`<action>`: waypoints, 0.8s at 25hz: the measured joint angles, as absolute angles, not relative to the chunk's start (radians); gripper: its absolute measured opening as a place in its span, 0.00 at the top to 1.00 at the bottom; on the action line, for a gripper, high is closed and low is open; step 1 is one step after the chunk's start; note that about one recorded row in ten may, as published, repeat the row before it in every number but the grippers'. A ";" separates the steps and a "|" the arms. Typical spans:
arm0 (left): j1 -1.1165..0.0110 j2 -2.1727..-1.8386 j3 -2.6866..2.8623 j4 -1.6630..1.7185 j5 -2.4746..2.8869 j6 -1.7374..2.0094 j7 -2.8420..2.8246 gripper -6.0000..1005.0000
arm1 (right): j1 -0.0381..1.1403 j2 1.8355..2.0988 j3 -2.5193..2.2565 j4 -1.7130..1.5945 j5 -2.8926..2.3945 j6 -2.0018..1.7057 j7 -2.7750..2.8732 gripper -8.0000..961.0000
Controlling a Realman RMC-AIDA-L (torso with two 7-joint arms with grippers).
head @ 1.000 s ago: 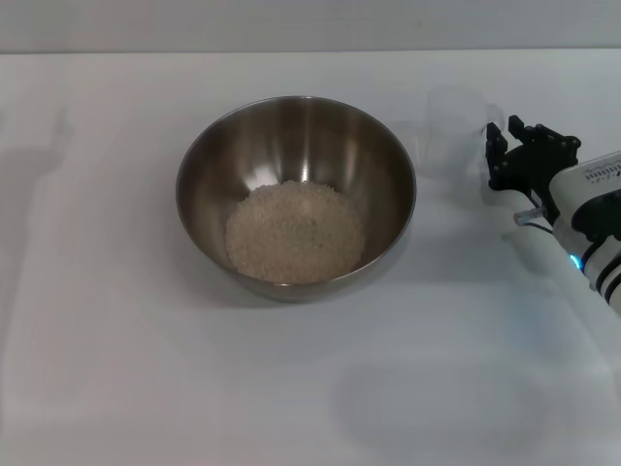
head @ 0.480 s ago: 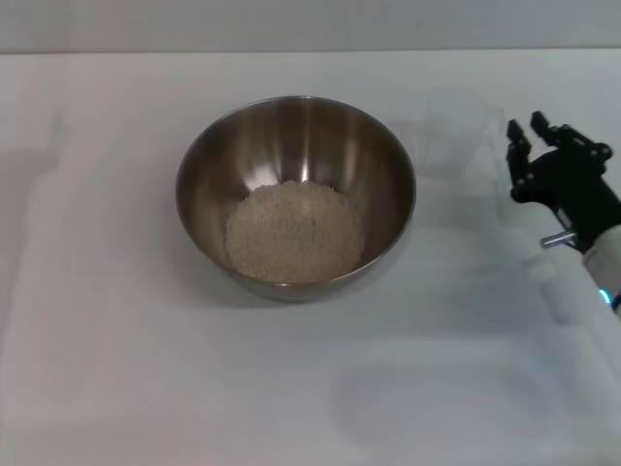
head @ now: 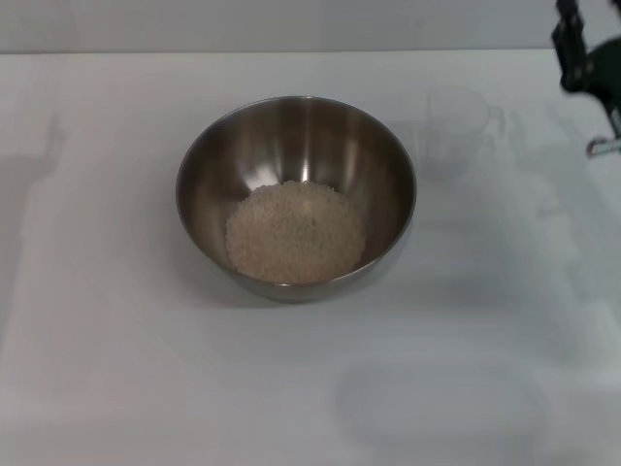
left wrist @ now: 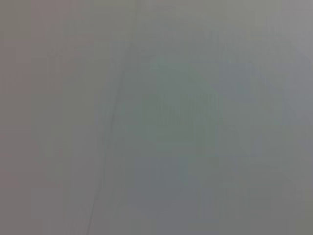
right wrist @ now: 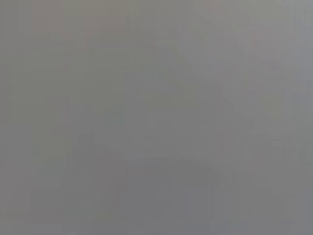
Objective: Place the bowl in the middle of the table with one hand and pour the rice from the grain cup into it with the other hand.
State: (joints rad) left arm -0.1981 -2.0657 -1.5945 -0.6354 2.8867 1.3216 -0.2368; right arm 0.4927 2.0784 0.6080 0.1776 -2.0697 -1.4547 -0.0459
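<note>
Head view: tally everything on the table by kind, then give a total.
Steel bowl: 1
Heap of rice, in the bowl: 1
Clear plastic cup, empty, upright beside the bowl: 1
Total: 3
The right gripper is clear of the cup.

Right end effector (head: 589, 60) cut off at the frame edge.

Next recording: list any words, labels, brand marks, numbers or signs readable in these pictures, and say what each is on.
None can be read.
The bowl, the rice, the grain cup and the table show no print in the head view; any scale marks on the clear cup cannot be made out.
The right gripper, at the far right edge, shows no label.
Both wrist views are a featureless grey, with no text.
</note>
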 joint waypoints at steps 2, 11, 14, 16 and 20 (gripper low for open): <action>-0.208 -2.067 -1.593 -0.602 2.887 1.322 -0.236 0.20 | 0.519 2.078 0.642 0.164 -2.069 -1.480 -0.021 0.60; -0.231 -2.070 -1.591 -0.534 2.887 1.330 -0.226 0.20 | 0.599 2.076 0.750 0.160 -2.069 -1.528 -0.006 0.38; -0.231 -2.070 -1.591 -0.530 2.886 1.334 -0.220 0.20 | 0.618 2.075 0.786 0.159 -2.068 -1.527 -0.007 0.38; -0.235 -2.070 -1.591 -0.523 2.885 1.335 -0.219 0.20 | 0.630 2.075 0.803 0.158 -2.068 -1.523 -0.007 0.38; -0.244 -2.069 -1.592 -0.515 2.884 1.337 -0.219 0.20 | 0.643 2.074 0.806 0.155 -2.068 -1.521 -0.012 0.38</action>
